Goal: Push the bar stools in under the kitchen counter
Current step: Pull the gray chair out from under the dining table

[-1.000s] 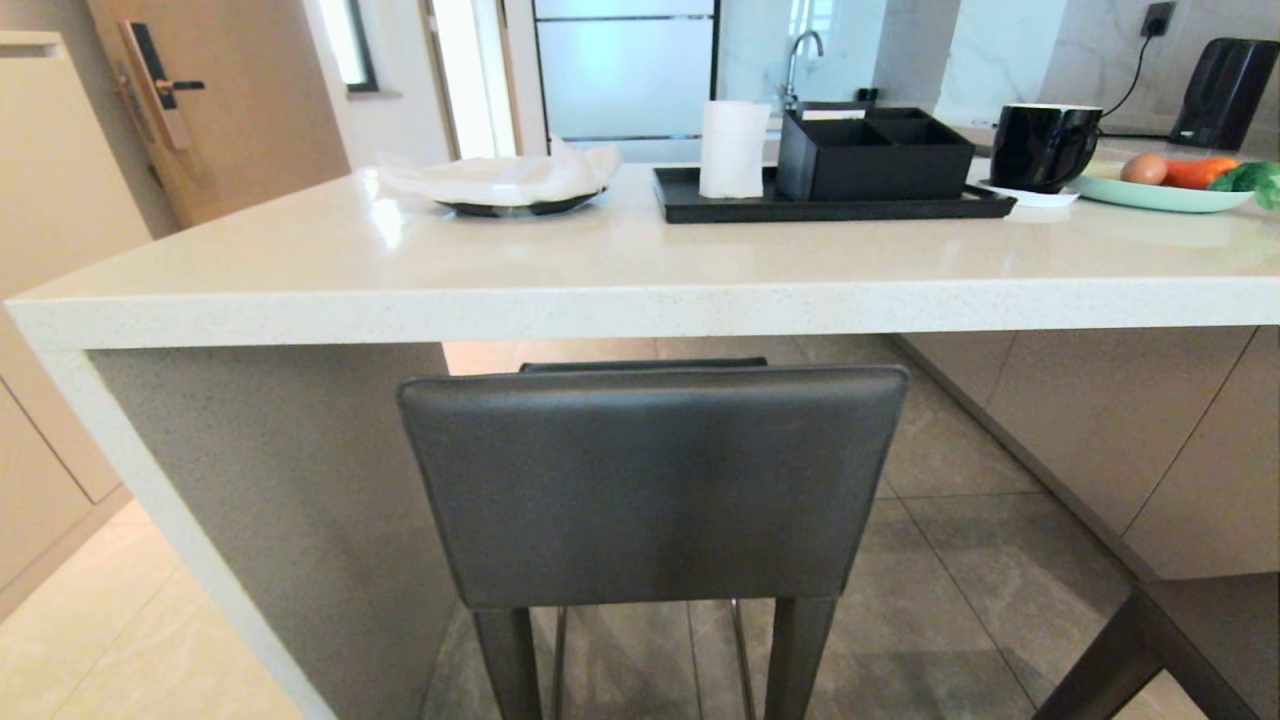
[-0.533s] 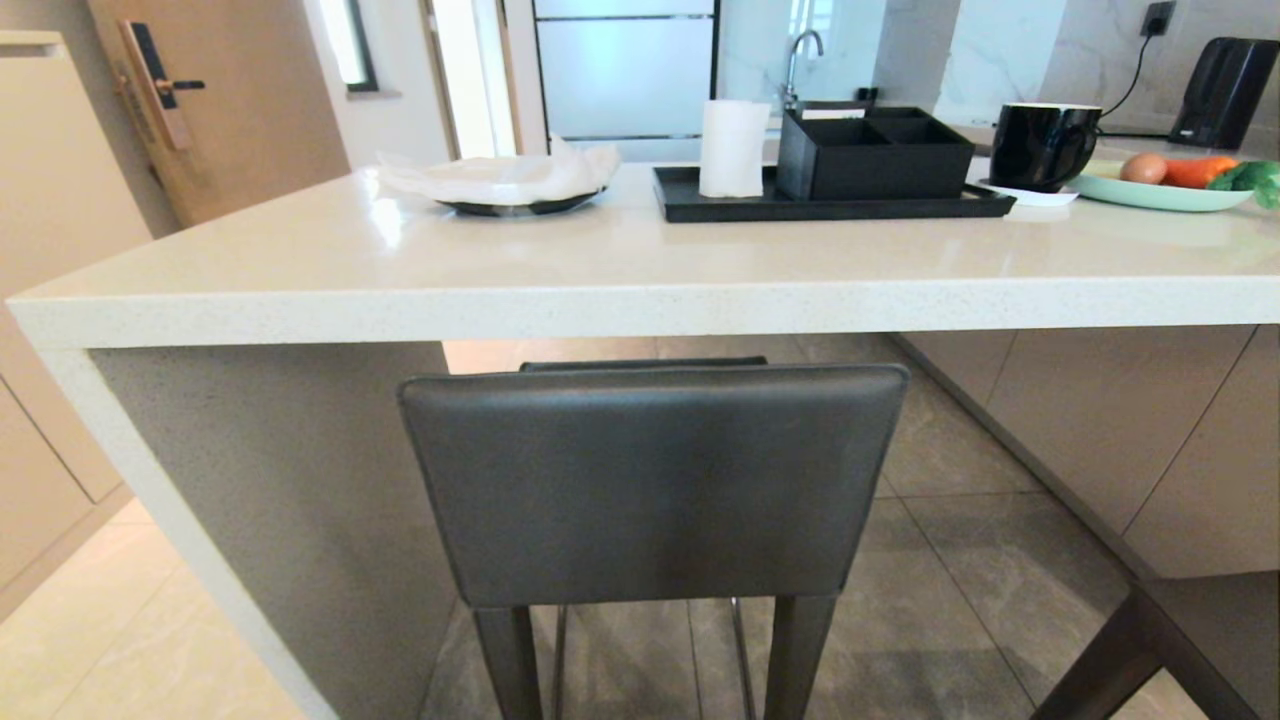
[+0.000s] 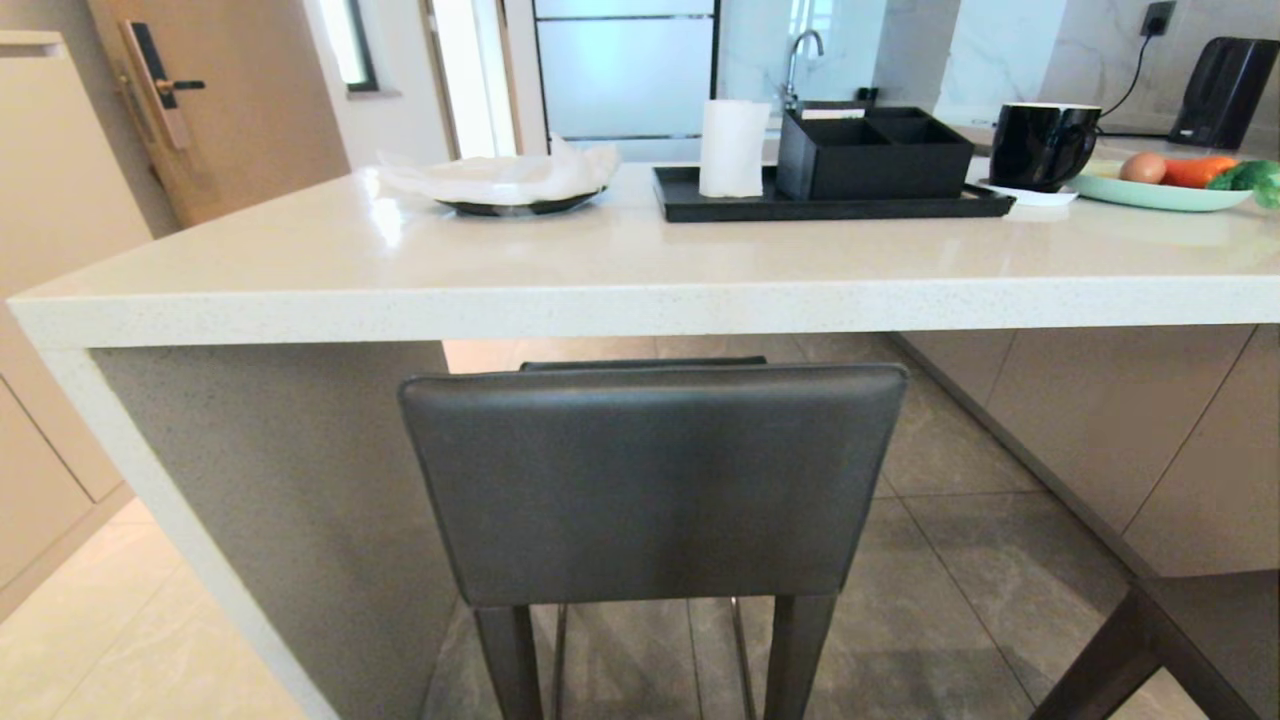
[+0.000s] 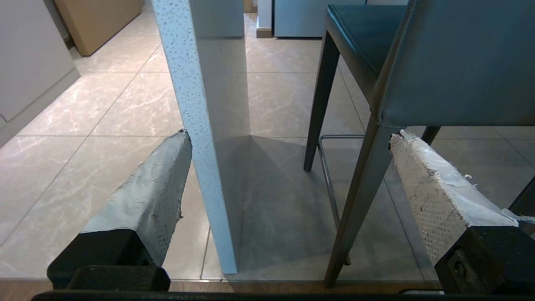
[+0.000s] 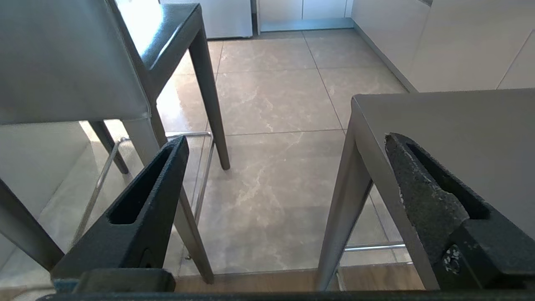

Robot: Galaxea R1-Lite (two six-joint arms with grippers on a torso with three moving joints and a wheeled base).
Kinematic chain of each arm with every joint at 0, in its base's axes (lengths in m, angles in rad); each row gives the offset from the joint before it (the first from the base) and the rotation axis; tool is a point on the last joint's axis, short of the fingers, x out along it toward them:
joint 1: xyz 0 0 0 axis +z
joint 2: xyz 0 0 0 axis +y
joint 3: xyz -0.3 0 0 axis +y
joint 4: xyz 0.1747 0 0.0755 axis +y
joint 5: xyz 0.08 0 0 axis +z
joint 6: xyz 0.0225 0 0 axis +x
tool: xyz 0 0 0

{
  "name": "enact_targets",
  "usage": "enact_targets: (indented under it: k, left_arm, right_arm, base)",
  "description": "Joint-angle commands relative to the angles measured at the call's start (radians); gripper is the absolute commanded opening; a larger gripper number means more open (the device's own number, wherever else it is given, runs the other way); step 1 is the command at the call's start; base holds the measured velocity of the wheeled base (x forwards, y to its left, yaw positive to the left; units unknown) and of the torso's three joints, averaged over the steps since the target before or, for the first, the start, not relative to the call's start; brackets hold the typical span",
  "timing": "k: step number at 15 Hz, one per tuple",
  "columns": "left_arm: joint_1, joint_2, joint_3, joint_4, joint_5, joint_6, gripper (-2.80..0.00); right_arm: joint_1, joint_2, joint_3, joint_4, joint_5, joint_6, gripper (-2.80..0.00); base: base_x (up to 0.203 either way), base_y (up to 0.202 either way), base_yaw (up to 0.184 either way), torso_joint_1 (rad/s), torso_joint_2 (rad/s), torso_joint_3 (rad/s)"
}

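Directly ahead, a bar stool stands at the kitchen counter, its backrest top just below the slab's front edge and its seat partly under the overhang. At nine o'clock the counter's end leg leaves a strip of floor beside the stool. A second stool shows at four o'clock, well outside the counter. Left gripper and right gripper hang low with jaws spread wide, grasping nothing. Bare tiled floor lies between the two stools.
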State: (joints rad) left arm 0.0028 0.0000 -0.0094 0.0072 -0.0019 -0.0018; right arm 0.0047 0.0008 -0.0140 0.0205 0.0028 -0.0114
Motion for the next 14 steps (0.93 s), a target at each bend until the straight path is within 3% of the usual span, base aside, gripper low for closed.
enact_targets:
  k: [1,4,6,8,10,14]
  left_arm:
    - [0.001,0.015,-0.055,0.004,-0.011,-0.01,0.0]
    - [-0.012,0.229,-0.242,0.045,-0.06,-0.085,0.0]
    - [-0.066,0.405,-0.3,0.002,-0.09,-0.131,0.0]
    - [-0.144,0.526,-0.31,-0.121,-0.204,-0.168,0.0]
    - [-0.132,0.65,-0.309,-0.264,-0.367,-0.235,0.0]
    - [-0.128,0.887,-0.262,-0.538,-0.476,-0.277,0.0]
  right_arm:
    - [0.0,0.061,-0.071,0.022,0.003,0.0,0.0]
    - [0.008,0.261,-0.197,0.036,0.02,0.04,0.0]
    - [0.029,0.386,-0.241,-0.035,0.109,0.063,0.0]
    - [0.056,0.496,-0.245,-0.129,0.195,0.086,0.0]
    - [0.066,0.643,-0.256,-0.215,0.236,0.097,0.0]
    - [0.072,0.85,-0.272,-0.391,0.365,0.102,0.0]
  base:
    - [0.0,0.0,0.0,0.0,0.0,0.0]
    - [0.0,0.0,0.0,0.0,0.0,0.0]
    - [0.0,0.0,0.0,0.0,0.0,0.0]
    - [0.0,0.0,0.0,0.0,0.0,0.0]
    - [0.0,0.0,0.0,0.0,0.0,0.0]
    - [0.0,0.0,0.0,0.0,0.0,0.0]
